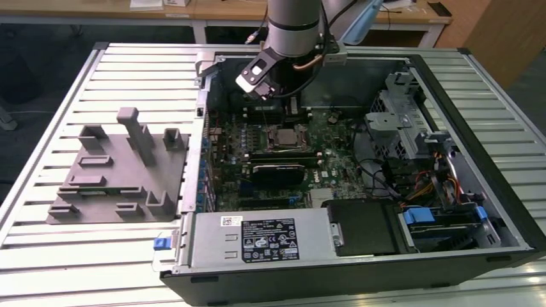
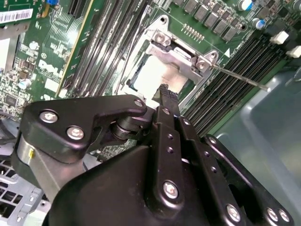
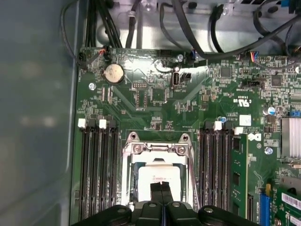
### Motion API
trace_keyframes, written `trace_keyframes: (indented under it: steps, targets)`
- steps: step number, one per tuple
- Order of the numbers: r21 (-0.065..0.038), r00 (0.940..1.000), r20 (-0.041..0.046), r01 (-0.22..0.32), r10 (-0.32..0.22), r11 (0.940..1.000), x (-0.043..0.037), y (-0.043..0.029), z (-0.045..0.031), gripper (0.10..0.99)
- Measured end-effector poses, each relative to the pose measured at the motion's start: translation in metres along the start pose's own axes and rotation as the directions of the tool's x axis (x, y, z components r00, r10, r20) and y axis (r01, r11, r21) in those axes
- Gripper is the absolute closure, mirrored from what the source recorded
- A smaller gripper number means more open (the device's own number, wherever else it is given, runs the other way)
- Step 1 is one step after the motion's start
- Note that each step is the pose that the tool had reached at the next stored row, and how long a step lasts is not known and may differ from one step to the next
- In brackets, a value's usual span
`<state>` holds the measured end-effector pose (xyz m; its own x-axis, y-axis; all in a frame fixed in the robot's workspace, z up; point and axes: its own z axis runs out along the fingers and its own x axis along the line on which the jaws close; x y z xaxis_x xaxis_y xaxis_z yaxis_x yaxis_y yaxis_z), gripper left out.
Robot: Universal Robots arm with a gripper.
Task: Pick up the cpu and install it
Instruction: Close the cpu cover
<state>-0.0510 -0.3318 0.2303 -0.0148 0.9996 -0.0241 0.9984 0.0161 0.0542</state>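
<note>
The cpu (image 3: 157,178) shows as a bright silver square lying inside the motherboard socket frame (image 3: 157,148); it also shows in the second wrist view (image 2: 149,77) and the exterior view (image 1: 285,136). My gripper (image 3: 161,189) hangs just above the cpu with its two black fingers pressed together and nothing between them. In the second wrist view one fingertip (image 2: 164,92) covers part of the cpu's edge. In the exterior view the gripper (image 1: 266,93) sits inside the open computer case, over the board's far half. The socket's thin lever (image 2: 237,76) sticks out sideways.
Memory slots (image 3: 96,165) flank the socket on both sides. Black cables (image 3: 211,33) run along the case wall. A grey moulded fixture block (image 1: 115,169) stands on the slatted table at the exterior view's left. The power supply (image 1: 260,240) and drive cage (image 1: 401,121) crowd the case.
</note>
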Motion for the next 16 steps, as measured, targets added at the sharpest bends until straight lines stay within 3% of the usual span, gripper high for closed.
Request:
trace_keyframes:
  steps: [10,16]
  targets:
    - [0.000,1.0000,-0.0001,0.003,-0.003,1.0000,-0.0001,-0.0011,0.0018,0.980]
    - [-0.002,0.9972,-0.0035,0.075,-0.075,0.9972,-0.0001,-0.0011,0.0019,0.980]
